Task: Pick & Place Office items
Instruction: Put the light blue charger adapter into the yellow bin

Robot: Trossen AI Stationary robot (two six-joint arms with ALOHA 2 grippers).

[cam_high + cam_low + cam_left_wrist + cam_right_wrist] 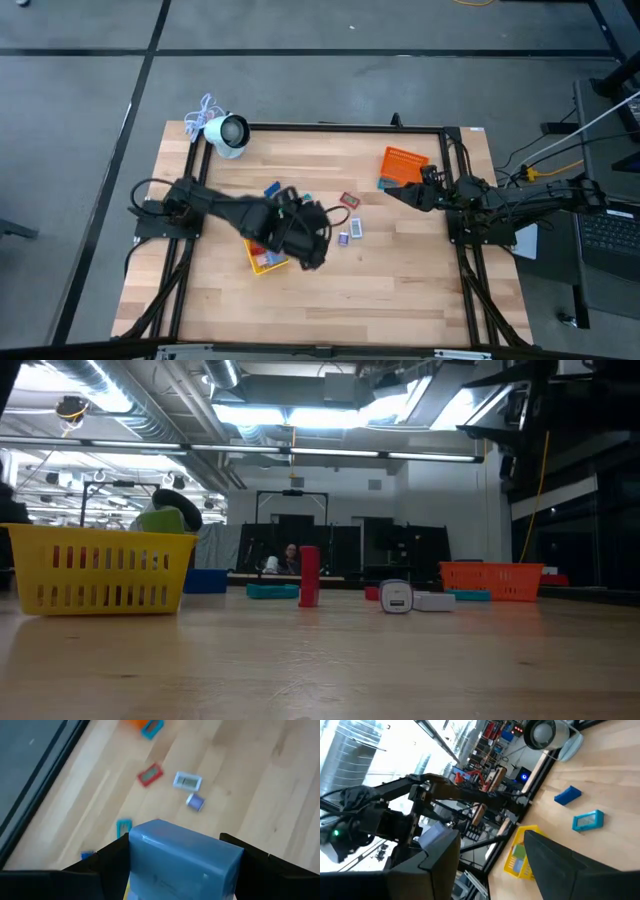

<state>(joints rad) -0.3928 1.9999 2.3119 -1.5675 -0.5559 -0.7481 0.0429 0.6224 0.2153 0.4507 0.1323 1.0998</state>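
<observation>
My left gripper (305, 250) hangs above the table's middle, shut on a blue block (185, 860). The block also shows pale blue in the right wrist view (434, 836). A yellow tray (266, 262) lies just below the gripper, with a green piece (518, 851) inside. Small office items rest flat on the wood: a red one (150, 775), a white-framed one (187, 781), a purple one (195, 801), a teal one (124, 826) and a blue one (271, 189). My right gripper (400, 190) waits open beside the orange tray (402, 165). My left gripper pinches the blue block by two opposite sides (137, 865) between its two fingers (107, 862). The fingers slant down from the table's left side. The block is lifted clear, high above the wood, with its far end jutting out past the fingertips.
A white round device with a cord (228, 132) sits at the far left corner. A teal piece (387, 183) lies by the orange tray. In the low view a red piece (308, 575) stands upright at mid-table. Bare wood stretches along the near edge (330, 310).
</observation>
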